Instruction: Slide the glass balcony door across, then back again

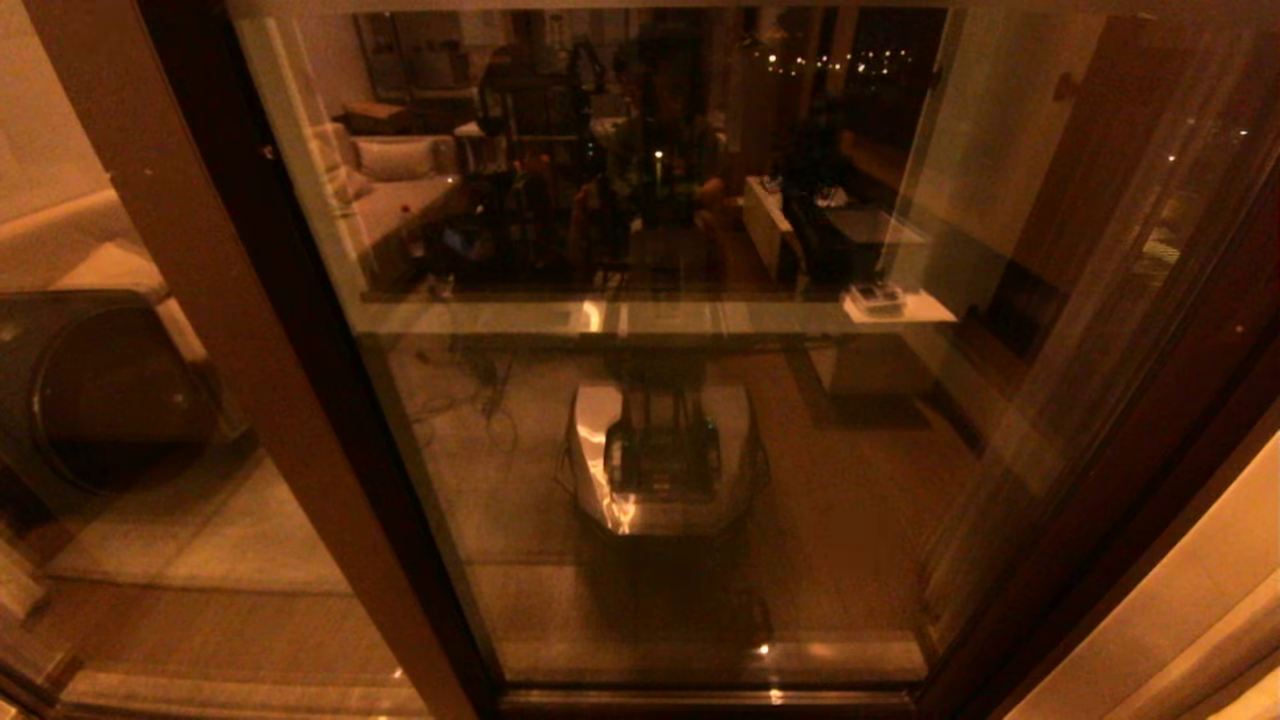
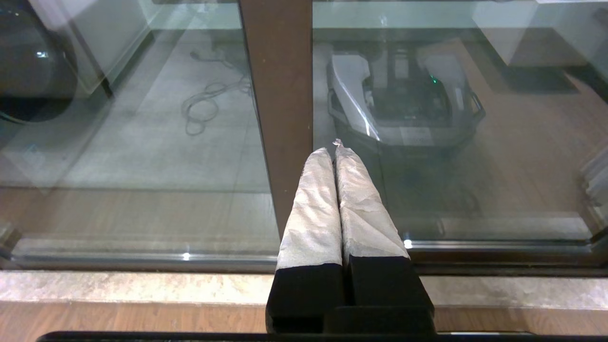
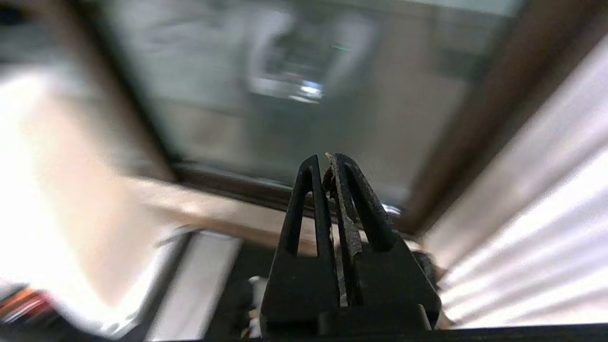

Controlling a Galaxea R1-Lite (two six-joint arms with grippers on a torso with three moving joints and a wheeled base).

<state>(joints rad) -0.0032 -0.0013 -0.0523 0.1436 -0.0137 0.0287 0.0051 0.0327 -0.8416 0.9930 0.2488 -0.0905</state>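
Claws both pressed together and empty: left claw (image 2: 336, 148) and right claw (image 3: 327, 161) before glass balcony door (image 1: 650, 400).

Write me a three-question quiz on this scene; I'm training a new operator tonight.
1. True or false: the left gripper has its jaws wide open.
2. What is reflected low in the glass balcony door? A) the robot's own base B) a bicycle C) a dog
3. Which has pale-wrapped jaws: the left gripper or the right gripper?
Key: 1 false, they are shut; 2 A; 3 left.
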